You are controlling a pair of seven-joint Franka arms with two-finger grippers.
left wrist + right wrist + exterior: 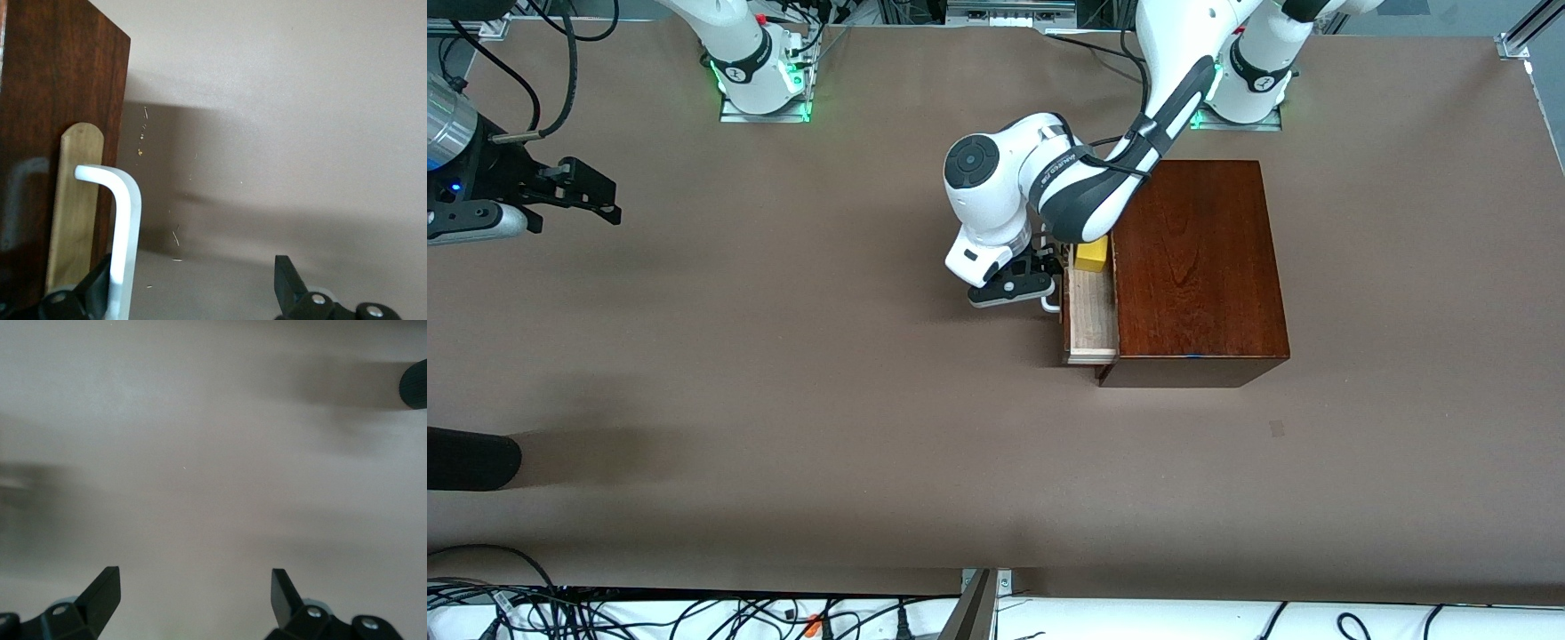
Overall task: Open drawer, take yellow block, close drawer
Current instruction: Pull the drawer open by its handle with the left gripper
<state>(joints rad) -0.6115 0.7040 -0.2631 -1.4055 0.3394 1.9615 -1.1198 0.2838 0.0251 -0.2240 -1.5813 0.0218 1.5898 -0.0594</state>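
The dark reddish-brown wooden box [1196, 267] stands toward the left arm's end of the table. Its drawer [1092, 316] is pulled partly out, showing the pale tray. The yellow block [1092, 253] lies in the tray, partly hidden under the left arm. My left gripper [1040, 271] is open at the drawer front [60, 100]. The white handle [125, 227] lies between its fingers, against one finger [93, 287] and well apart from the other. My right gripper [578, 191] waits open and empty over bare table at the right arm's end, as the right wrist view [195, 597] shows.
A black rounded object [471, 458] juts in at the table's edge on the right arm's end, nearer the front camera; it also shows in the right wrist view [415, 383]. Cables lie along the table's near edge [694, 613].
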